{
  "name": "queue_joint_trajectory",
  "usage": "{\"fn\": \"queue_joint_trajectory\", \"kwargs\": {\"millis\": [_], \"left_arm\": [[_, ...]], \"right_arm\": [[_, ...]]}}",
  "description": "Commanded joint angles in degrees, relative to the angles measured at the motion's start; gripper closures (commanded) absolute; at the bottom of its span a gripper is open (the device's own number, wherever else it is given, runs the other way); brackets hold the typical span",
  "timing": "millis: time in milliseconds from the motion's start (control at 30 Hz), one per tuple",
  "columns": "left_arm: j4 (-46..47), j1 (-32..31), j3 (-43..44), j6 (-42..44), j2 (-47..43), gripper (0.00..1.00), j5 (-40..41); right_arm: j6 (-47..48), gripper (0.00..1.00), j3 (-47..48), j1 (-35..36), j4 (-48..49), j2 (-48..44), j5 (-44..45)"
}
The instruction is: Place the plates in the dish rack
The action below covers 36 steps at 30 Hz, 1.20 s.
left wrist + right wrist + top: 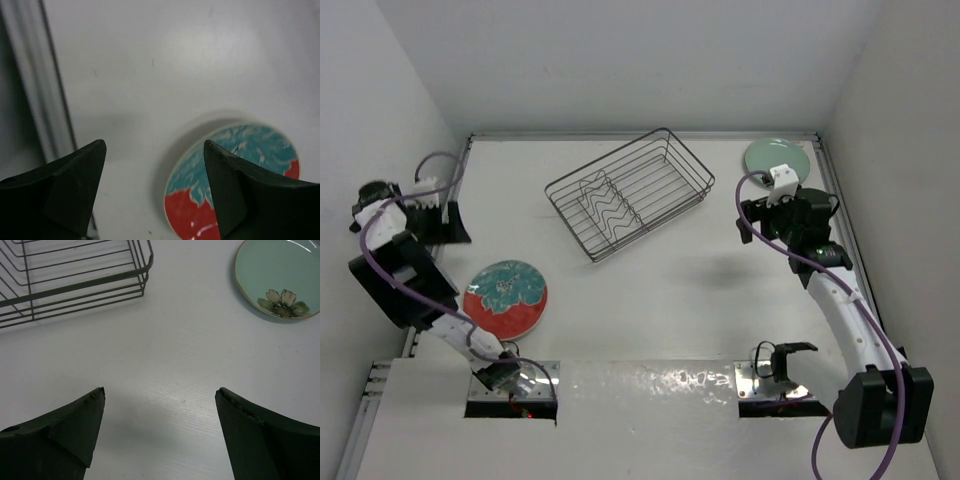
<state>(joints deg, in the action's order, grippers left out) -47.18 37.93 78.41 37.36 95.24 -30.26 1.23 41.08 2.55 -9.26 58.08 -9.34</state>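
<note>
**Both sets of jaws wide, nothing held**

- left gripper (155, 145): jaws spread wide, nothing between them, touching nothing. It hangs above the table (650, 300). The red plate (506, 297) lies flat below it, partly hidden behind 1 finger.
- right gripper (161, 390): jaws wide apart, holding nothing, over bare table between a corner of the dish rack (628, 192) and the mint plate (280, 275).
- The dish rack sits mid-table, angled. The 2 plates lie outside it: mint at the far right corner, red at near left.
</note>
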Motion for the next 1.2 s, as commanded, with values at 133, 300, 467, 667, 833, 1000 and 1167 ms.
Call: {"fn": "queue_joint_trajectory", "kwargs": {"millis": [133,300,467,667,833,1000,1167], "left_arm": [[-11.8,8.3,-10.2,7.3,3.9,0.26,3.8],[-15.6,10.7,-14.0,14.3,8.2,0.30,0.1],[-11.7,10.7,-20.6,15.9,9.1,0.41,2.7],[-11.1,10.5,-21.0,15.7,12.7,0.87,3.3],[-14.2,10.5,-15.0,15.4,13.2,1.00,-0.2],[-21.3,10.5,-3.4,16.4,12.3,1.00,-6.5],[-18.5,8.7,6.9,7.7,10.1,1.00,-7.3]], "right_arm": [[0.9,0.11,2.8,0.7,-0.2,0.2,-7.4],[0.2,0.12,2.9,1.7,0.2,0.3,-8.5],[-0.8,0.13,3.2,2.6,0.3,0.0,-8.3],[-0.9,0.13,3.7,3.4,1.3,0.3,-7.1],[-2.8,0.13,3.7,4.0,1.9,0.4,-6.0],[-2.8,0.13,3.8,4.0,2.0,0.5,-4.8],[-4.4,0.13,3.6,4.0,4.4,1.0,-4.9]]}}
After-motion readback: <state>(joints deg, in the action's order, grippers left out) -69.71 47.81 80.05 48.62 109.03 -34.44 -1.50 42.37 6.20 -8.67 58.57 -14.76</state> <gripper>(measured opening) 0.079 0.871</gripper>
